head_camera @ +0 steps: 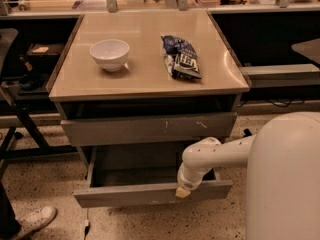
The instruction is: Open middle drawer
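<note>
Already well out below the table's [145, 86] front edge, the middle drawer [145, 195] shows its bare grey inside. The robot's jaws sit at the drawer front's top rim, twd its right end, under the scratched top drawer [150, 128]. Jaws' state: can't tell. Risks, prob.: an off-centre pull racks the drawer; the handle-less front slips free; the arm [215, 154] bumps the top drawer, jolting the white bowl [109, 54] & chip bag [181, 58].

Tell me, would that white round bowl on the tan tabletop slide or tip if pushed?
The white round bowl would probably slide rather than tip: it sits upright, wide and low, on the smooth tan tabletop. It looks hard, so likely stiff, perhaps breakable. The gripper is below, at the front of the grey middle drawer.
</note>
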Action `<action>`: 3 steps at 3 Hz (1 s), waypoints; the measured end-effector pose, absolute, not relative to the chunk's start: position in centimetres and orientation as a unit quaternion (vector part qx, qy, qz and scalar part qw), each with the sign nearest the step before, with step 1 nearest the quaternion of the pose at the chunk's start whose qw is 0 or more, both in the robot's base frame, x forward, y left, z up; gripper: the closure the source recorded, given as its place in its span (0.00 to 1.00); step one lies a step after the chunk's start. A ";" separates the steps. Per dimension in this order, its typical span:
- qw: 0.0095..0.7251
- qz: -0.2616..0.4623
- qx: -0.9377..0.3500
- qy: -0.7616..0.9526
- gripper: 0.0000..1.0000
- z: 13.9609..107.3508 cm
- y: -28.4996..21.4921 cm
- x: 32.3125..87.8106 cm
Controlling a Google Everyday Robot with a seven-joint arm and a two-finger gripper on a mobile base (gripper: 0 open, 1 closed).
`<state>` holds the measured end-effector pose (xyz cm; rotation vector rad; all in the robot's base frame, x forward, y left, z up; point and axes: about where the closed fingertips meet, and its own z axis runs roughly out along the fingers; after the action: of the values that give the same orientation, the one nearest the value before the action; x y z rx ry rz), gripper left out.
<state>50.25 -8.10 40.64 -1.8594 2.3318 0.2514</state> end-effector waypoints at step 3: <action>0.080 0.088 -0.619 0.776 1.00 41.0 -8.0 50.5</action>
<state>50.46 -8.01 40.96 -1.8510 2.3224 0.2627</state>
